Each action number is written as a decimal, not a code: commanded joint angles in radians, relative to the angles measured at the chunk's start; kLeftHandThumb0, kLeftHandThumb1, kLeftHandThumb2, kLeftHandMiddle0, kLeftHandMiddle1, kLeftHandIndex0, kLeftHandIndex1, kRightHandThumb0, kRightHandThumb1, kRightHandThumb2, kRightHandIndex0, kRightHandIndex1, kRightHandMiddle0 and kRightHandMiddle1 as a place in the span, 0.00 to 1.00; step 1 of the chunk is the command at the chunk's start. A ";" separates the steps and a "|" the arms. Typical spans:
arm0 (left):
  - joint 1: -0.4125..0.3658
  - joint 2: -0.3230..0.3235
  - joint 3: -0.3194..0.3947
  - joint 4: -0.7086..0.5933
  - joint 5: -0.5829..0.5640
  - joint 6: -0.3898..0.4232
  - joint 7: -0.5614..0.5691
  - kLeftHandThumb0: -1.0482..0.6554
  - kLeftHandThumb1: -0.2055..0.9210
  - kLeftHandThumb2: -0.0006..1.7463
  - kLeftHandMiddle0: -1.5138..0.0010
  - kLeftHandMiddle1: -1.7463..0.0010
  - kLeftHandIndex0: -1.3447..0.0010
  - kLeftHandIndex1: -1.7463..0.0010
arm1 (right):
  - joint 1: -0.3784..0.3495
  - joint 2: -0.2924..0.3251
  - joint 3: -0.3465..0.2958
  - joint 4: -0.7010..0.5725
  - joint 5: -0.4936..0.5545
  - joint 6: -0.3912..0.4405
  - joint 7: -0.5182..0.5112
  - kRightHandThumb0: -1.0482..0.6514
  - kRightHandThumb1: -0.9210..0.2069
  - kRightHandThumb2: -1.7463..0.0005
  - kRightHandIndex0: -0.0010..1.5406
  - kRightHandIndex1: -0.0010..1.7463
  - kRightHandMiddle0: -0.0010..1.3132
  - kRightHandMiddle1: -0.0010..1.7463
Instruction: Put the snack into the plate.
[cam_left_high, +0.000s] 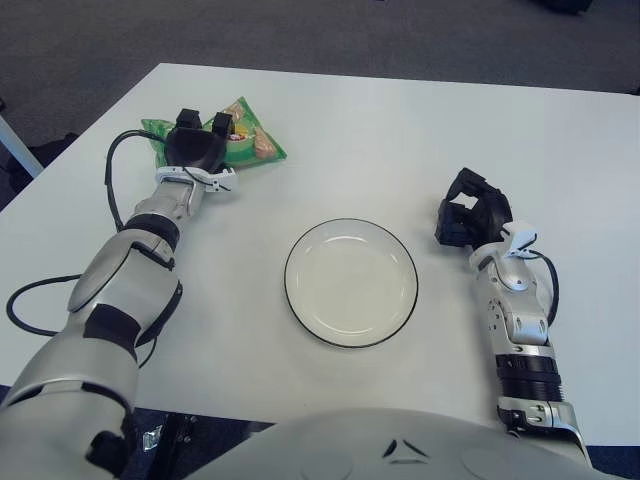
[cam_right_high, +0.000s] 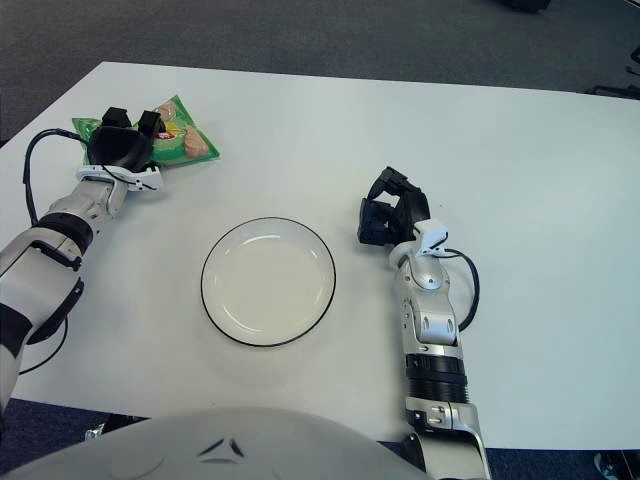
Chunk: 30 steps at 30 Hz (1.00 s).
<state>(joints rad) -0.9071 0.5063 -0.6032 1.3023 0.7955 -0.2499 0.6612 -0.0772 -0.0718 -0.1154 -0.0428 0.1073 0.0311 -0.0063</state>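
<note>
- Green foil: the snack bag lies on the white table, at about ten o'clock from the plate and well apart from it.
- The left hand sits over the bag's near end, fingers draped on it; whether they have closed on it cannot be told.
- The right hand shows at two o'clock of the plate, fingers curled, holding nothing.
- Best approach, by this view: pinch the bag firmly before lifting, then carry it toward four o'clock and let go over the plate's centre.

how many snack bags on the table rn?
1. The green snack bag lies at the table's far left, under the left robot hand, left of and beyond the empty plate. Right robot hand shows right of the plate. Part of the bag looks hidden.
</note>
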 joint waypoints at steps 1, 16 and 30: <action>0.044 -0.012 0.022 -0.054 -0.022 -0.007 -0.020 0.92 0.35 0.84 0.53 0.00 0.31 0.00 | 0.108 0.032 0.000 0.043 0.005 0.010 -0.004 0.30 0.65 0.16 0.84 1.00 0.55 1.00; 0.182 -0.057 0.300 -0.262 -0.325 -0.154 -0.113 0.96 0.23 0.94 0.45 0.00 0.20 0.00 | 0.096 0.027 0.001 0.064 0.002 0.005 0.000 0.30 0.64 0.16 0.84 1.00 0.55 1.00; 0.318 -0.079 0.431 -0.474 -0.521 -0.384 -0.325 1.00 0.16 1.00 0.40 0.00 0.13 0.00 | 0.082 0.016 -0.010 0.091 0.009 0.000 0.018 0.30 0.64 0.16 0.84 1.00 0.55 1.00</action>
<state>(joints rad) -0.6217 0.4429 -0.1892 0.8614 0.3071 -0.6030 0.4000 -0.0794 -0.0761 -0.1204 -0.0206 0.1070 0.0376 0.0050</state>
